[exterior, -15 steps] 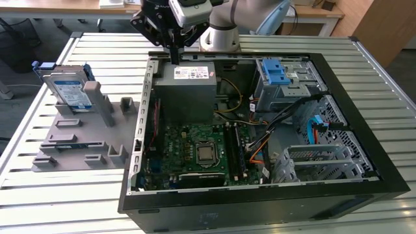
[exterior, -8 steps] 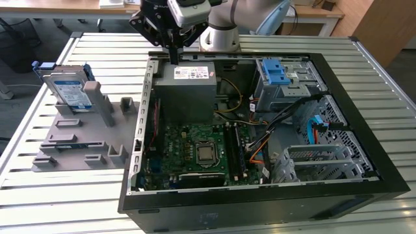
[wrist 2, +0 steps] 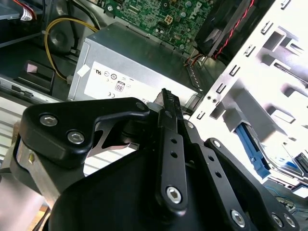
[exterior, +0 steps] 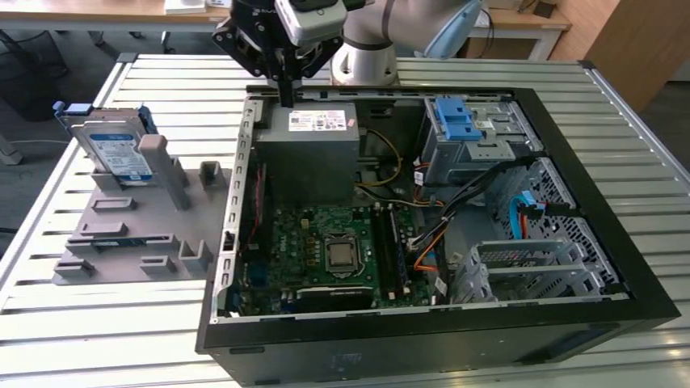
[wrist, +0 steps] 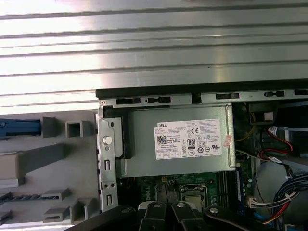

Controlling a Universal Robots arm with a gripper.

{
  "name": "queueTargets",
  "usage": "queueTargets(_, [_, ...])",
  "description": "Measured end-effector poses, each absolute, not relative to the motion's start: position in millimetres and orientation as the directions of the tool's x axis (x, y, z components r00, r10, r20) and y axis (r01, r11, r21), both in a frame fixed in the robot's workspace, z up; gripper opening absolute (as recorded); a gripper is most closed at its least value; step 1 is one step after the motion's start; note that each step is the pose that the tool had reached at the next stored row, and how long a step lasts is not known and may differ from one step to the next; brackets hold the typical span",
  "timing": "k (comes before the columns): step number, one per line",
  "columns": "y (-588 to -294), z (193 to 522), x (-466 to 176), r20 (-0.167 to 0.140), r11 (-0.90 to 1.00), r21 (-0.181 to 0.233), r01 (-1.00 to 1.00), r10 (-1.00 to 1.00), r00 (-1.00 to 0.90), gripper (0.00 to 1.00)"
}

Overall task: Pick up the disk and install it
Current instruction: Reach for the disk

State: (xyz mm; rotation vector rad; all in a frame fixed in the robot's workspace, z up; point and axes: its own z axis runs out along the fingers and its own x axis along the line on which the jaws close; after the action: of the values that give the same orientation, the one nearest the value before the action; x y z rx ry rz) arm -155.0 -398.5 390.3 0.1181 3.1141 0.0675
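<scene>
Above the white-stickered power supply (exterior: 307, 141), pincer (exterior: 286, 99); blue-labelled disk (exterior: 116, 153) on grey stand (exterior: 119, 242).

Surroundings logged from my remote station: one counter (exterior: 108, 339) of ribbed bright-metal slats (wrist: 154, 48), which catch a strong glare in the first wrist view. Beyond its far edge in the exterior view I list a light wooden desk (exterior: 97, 12) toward that view's left, a second wooden desk (exterior: 539, 22) on a white frame toward its right, and a wood-veneer panel (exterior: 636, 40) at the right corner. Grey floor (exterior: 27, 182) lies beside the counter.
</scene>
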Motion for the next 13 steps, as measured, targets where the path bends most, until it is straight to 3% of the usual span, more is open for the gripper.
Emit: queueTargets(13, [-398.1,387.7,-165.7,-0.016,0.996,0.044,0.075,0.076,-0.997,0.11])
